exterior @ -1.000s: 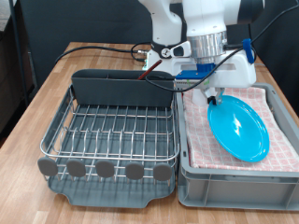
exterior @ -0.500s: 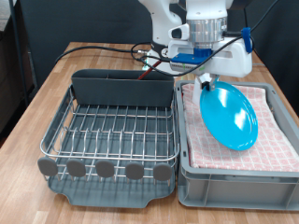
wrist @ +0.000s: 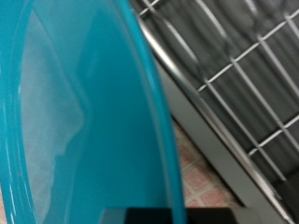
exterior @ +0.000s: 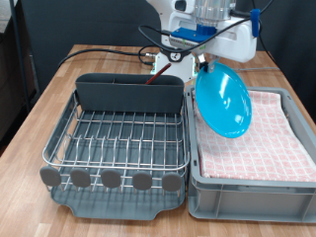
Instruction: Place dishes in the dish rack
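While the gripper [exterior: 203,61] hangs over the cloth-lined bin [exterior: 247,193], its fingers apparently pinch the light-blue plate [exterior: 221,99] beside the dish rack [exterior: 118,138].

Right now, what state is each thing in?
Light-blue plate: lifted, tilted on edge, hanging from the gripper above the bin.
Gripper: shut on the plate's rim.
Dish rack: no dishes on its wires.
Grey bin: lined with pink checked cloth.
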